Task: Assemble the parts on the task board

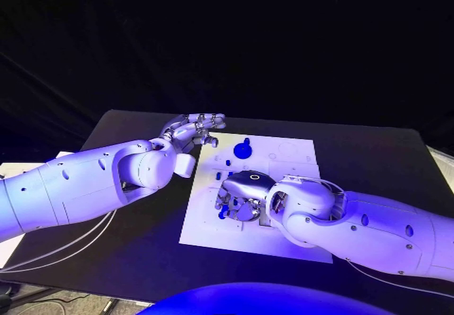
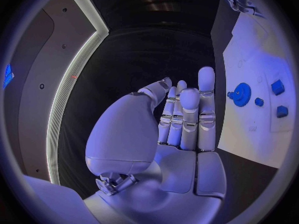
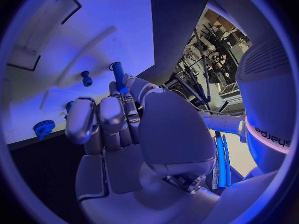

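Observation:
The white task board [image 1: 288, 226] lies in the middle of the black table. A blue gear [image 1: 243, 149] sits near its far edge, also seen as the gear [image 2: 239, 93] and the gear [image 3: 44, 128]. My right hand [image 1: 241, 197] hovers over the board's left-middle part and pinches a slim blue peg [image 3: 118, 76] between thumb and a finger. A short blue peg [image 3: 86, 78] stands on the board beyond the fingertips. My left hand [image 1: 194, 129] is held flat above the table just off the board's far left corner, fingers straight, holding nothing [image 2: 184, 114].
Small blue parts [image 2: 278, 87] lie on the board on the near side of the gear. Another small blue piece [image 1: 223, 213] lies by my right hand. White sheets [image 1: 10, 170] lie at the table's left edge. My left forearm [image 1: 85, 184] spans the table's left side.

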Motion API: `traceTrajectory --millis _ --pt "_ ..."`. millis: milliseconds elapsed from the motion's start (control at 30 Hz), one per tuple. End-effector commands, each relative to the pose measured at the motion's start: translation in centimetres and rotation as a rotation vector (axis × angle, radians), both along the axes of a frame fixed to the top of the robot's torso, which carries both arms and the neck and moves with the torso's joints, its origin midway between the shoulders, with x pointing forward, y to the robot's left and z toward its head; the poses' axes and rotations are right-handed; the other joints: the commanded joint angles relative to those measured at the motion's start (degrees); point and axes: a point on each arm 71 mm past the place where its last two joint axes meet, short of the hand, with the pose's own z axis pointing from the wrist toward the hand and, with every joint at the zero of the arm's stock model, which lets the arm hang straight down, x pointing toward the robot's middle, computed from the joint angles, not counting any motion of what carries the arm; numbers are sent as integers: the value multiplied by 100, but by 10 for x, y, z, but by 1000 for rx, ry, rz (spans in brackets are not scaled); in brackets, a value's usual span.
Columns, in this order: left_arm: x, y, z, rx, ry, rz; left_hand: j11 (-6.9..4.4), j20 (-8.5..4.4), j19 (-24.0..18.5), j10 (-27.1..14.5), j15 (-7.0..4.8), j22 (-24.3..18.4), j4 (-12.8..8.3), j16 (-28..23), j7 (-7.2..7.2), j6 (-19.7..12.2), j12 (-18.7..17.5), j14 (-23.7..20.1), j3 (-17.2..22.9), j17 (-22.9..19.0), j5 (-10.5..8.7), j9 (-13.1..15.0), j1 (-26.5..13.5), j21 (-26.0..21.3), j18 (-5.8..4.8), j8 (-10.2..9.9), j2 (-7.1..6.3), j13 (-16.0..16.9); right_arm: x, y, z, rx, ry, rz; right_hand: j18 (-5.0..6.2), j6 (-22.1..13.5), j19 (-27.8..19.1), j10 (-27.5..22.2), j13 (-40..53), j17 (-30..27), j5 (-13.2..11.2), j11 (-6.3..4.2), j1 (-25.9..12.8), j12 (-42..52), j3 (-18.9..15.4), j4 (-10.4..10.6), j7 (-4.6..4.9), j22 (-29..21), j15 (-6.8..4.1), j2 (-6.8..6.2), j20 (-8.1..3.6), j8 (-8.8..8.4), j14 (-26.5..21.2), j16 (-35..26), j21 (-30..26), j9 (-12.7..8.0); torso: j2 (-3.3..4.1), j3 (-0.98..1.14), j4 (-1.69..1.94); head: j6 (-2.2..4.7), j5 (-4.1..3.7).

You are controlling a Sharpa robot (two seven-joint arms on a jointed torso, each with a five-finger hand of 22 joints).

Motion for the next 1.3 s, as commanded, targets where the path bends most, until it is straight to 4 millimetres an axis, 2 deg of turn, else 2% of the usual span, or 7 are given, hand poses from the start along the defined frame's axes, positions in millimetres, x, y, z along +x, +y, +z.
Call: traceTrajectory --millis 33,867,933,1000,1067,1133,1300 --pt "0 -2 1 -10 -8 -18 -1 3 -9 -57 1 -5 -23 -26 -7 -49 40 -38 -25 -5 30 -6 55 -30 76 14 19 6 -2 1 -2 -24 -2 24 -91 19 23 259 40 7 18 -227 194 34 40 -48 14 -2 -40 142 8 2 83 32 20 5 -3 0 2 -9 1" --pt "-1 -1 1 -10 -7 -19 -1 3 -9 -57 1 -5 -23 -26 -7 -49 40 -38 -25 -5 30 -6 55 -30 76 14 19 6 -3 9 -14 -118 -46 30 -89 36 14 274 44 0 19 -226 160 28 45 -55 15 -8 -36 137 12 5 80 30 18 8 -2 -5 9 -7 -36" --pt "-1 -1 1 -10 -7 -18 -1 3 -9 -57 1 -5 -23 -26 -7 -49 40 -38 -25 -5 30 -6 55 -30 76 14 19 6 -3 10 -15 -122 -39 34 -86 29 1 264 42 -12 20 -223 109 10 20 -54 17 -20 -32 104 17 -3 76 23 11 6 -2 -4 8 -8 -35" --pt "-1 -1 1 -9 -7 -18 -1 3 -9 -57 1 -5 -23 -26 -7 -49 40 -38 -25 -5 30 -6 55 -30 76 14 19 6 -3 10 -16 -121 -32 35 -82 -58 -20 156 18 -32 130 -199 -14 -67 -36 -18 46 -41 -5 37 31 -52 67 10 -4 -15 -5 -4 6 -11 -36" --pt "-1 -1 1 -9 -6 -18 -1 3 -9 -57 1 -5 -23 -26 -7 -49 40 -38 -25 -5 30 -6 55 -30 76 14 19 6 -2 9 -16 -108 -30 30 -74 -275 -68 -131 -28 -77 253 -119 -230 -233 -146 66 107 -106 61 -103 74 -101 51 -22 -50 -66 -6 -4 5 -13 -37" --pt "-1 -1 1 -9 -6 -18 -1 3 -9 -57 1 -5 -23 -26 -7 -49 40 -38 -25 -5 30 -6 55 -30 76 14 19 6 -1 9 -15 -84 -37 20 -48 -557 -137 -420 -34 -131 270 -62 -424 -355 -285 146 101 -214 109 -244 124 -102 32 -60 -126 -112 -5 -5 3 -12 -42" --pt "-1 0 1 -9 -6 -18 -1 3 -9 -57 1 -5 -23 -26 -7 -49 40 -38 -25 -5 30 -6 55 -30 76 14 19 6 1 7 -12 -30 -60 -1 5 -839 -259 -923 -25 -241 259 -10 -562 -358 -621 198 86 -438 141 -341 177 -84 -5 -136 -288 -101 -4 2 4 -5 -59"
